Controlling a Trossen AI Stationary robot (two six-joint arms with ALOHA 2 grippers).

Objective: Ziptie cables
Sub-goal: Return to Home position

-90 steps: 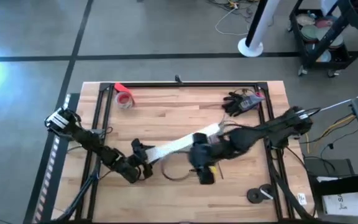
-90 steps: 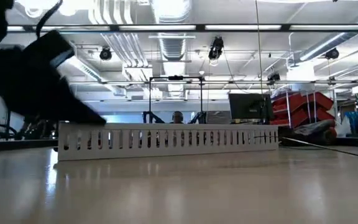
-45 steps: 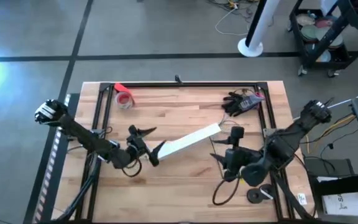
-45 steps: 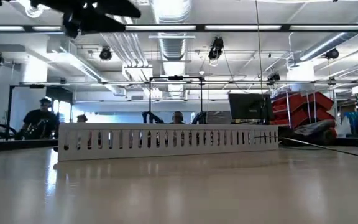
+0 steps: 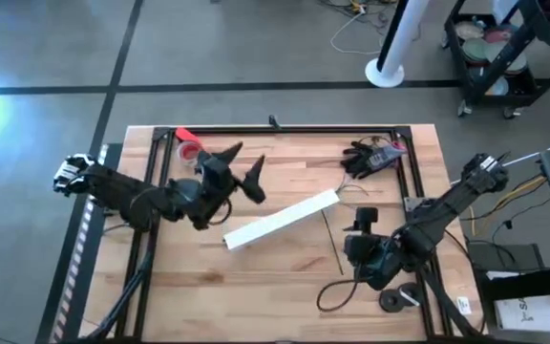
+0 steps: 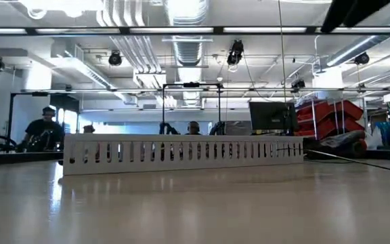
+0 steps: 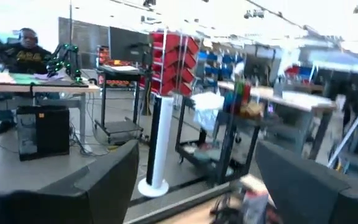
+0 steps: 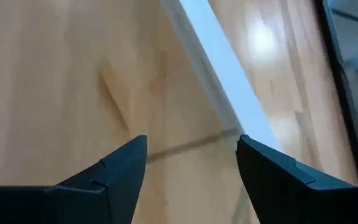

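Observation:
The cables show as thin dark wires (image 5: 330, 244) lying on the wooden table right of the long white slotted strip (image 5: 280, 220). Neither gripper touches them. My left gripper (image 5: 249, 155) is raised at the far left, open, pointing level into the room (image 7: 194, 162). My right gripper (image 5: 356, 250) hovers at the near right, open, pointing down at the table beside the strip (image 8: 229, 81). In the low view the strip (image 6: 181, 154) rests on its long edge.
A red tape roll (image 5: 191, 151) lies at the far left and a black bundle (image 5: 366, 158) at the far right. Two black discs (image 5: 399, 299) sit at the near right. A black frame (image 5: 285, 129) borders the table.
My left gripper has left the strip's near-left end, risen and gone toward the far edge, tipping up until it points level. My right gripper has drawn back from the table's middle toward the near right. The strip has stayed in place.

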